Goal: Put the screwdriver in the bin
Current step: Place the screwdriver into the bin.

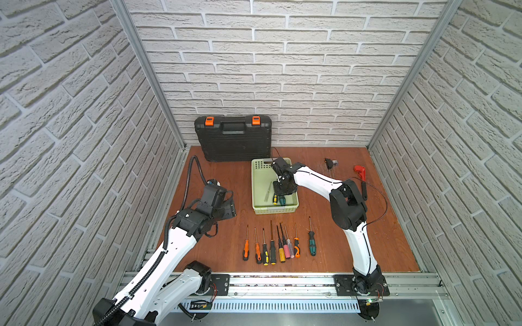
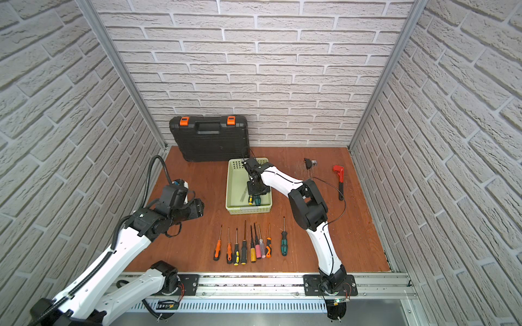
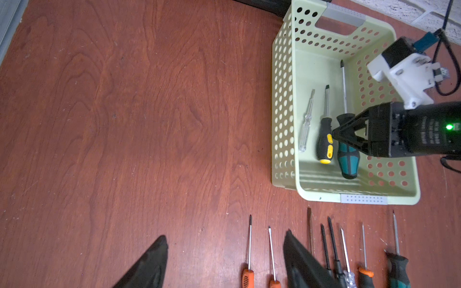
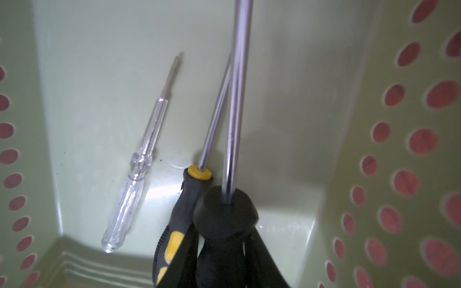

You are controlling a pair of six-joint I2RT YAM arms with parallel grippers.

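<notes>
**Screwdriver inside the bin, not yet let go**

The right gripper [image 3: 338, 136] reaches down into the bin [image 3: 282, 99], its jaws narrow and clamped on the handle of the teal-and-black screwdriver [image 3: 348, 162]. This screwdriver lies low inside the bin walls. Its shaft points to 12 o'clock in the top views and its handle is near the 6 o'clock end. Whether the handle rests on the bin floor or hangs just above it cannot be told.

Two more lie loose on the floor, at the held screwdriver's 9 o'clock. A black-and-yellow screwdriver [image 3: 325, 142] is just beside it, and a clear screwdriver [image 3: 306, 127] lies further over.

The left gripper [image 3: 225, 237] hovers above the bare table [image 3: 124, 124] at the bin's 9 o'clock. Its jaws are wide and nothing is between them.

By my reading, the carry is done for this screwdriver. What is left is to spread the jaws and lift the arm clear without dragging the handle or nudging its black-and-yellow neighbour.

A row of screwdrivers [image 1: 272, 248] lies on the table at the bin's 6 o'clock. If the task covers them too, most of the work is ahead.
</notes>
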